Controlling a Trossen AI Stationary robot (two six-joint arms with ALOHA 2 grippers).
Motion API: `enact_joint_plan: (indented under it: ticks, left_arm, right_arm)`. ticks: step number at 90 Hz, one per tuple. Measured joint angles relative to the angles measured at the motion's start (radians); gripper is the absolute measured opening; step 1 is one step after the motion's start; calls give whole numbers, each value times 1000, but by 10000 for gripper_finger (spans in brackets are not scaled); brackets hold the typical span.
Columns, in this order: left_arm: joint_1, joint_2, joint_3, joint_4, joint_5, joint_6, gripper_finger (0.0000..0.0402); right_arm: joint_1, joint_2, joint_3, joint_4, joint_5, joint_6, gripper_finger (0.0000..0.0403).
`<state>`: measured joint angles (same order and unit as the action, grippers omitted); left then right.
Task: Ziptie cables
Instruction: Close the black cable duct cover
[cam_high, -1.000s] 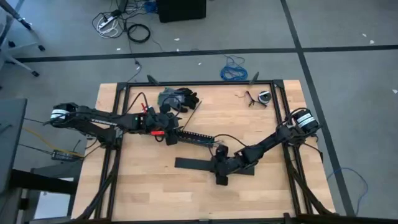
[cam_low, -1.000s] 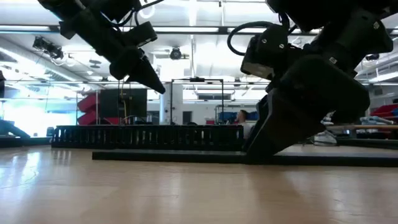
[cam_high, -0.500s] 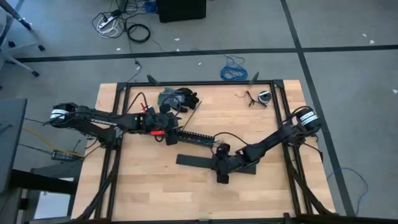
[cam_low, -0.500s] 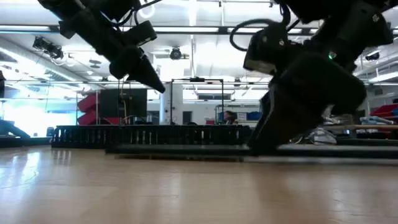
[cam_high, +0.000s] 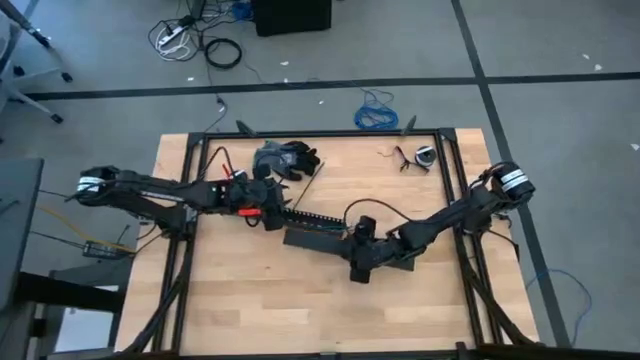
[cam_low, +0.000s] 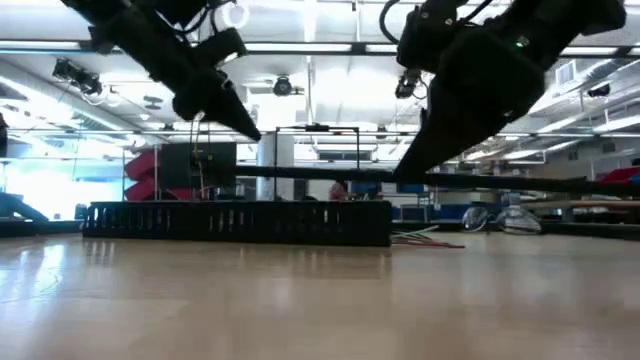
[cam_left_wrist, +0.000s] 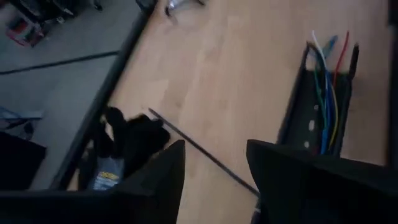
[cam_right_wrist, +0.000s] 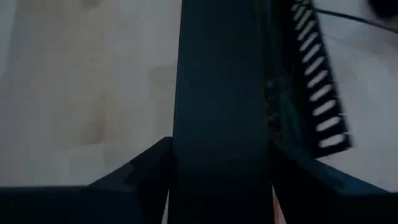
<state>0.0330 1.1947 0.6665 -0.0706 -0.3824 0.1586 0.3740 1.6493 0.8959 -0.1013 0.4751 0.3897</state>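
Observation:
A long flat black strip (cam_high: 313, 240) hangs over the table's middle with my right gripper (cam_high: 360, 254) shut on it. Just beyond it, a black slotted duct (cam_high: 312, 218) lies flat on the table. The thin coloured cables (cam_left_wrist: 324, 106) lie inside the duct, and their ends (cam_low: 430, 240) stick out onto the wood. My left gripper (cam_high: 268, 208) hovers open above the duct's left end (cam_low: 110, 222), with nothing between its fingers (cam_left_wrist: 168, 171). My right gripper pinches the black strip by its two long edges (cam_right_wrist: 186, 134), about midway along it. The fingers (cam_low: 425, 150) come slanting down from above and lie across the strip. The strip (cam_low: 300, 173) hangs level, clear of the table and higher than the duct's top.
A black glove (cam_high: 288, 158) and a thin black stick (cam_left_wrist: 199, 149) lie near the far edge. A small round object (cam_high: 425, 155) sits at the far right. A blue coiled cable (cam_high: 375, 112) lies on the floor beyond the table. Bare wood stretches along the near side.
My right gripper has risen and gone toward the far edge, nearer the duct. The black strip, flat on the table a second ago, is now lifted clear and stays level, above the height of the duct.

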Motion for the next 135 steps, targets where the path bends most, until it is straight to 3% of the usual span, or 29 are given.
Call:
enact_joint_plan:
  ticks: [28, 69, 119, 135]
  left_arm:
    - [0, -65, 39, -35, 55, 43, 168]
    - [0, 18, 38, 22, 187, 77, 168]
    - [30, 76, 38, 44, 195, 92, 168]
    - [33, 85, 38, 57, 275, 92, 168]
  right_arm:
    - [-100, -22, 0, -91, -29, -24, 229]
    - [-204, -34, 1, -117, -133, -98, 229]
    - [-210, -34, 1, -96, -159, -96, 229]
    - [-209, -34, 1, -95, -178, -94, 229]
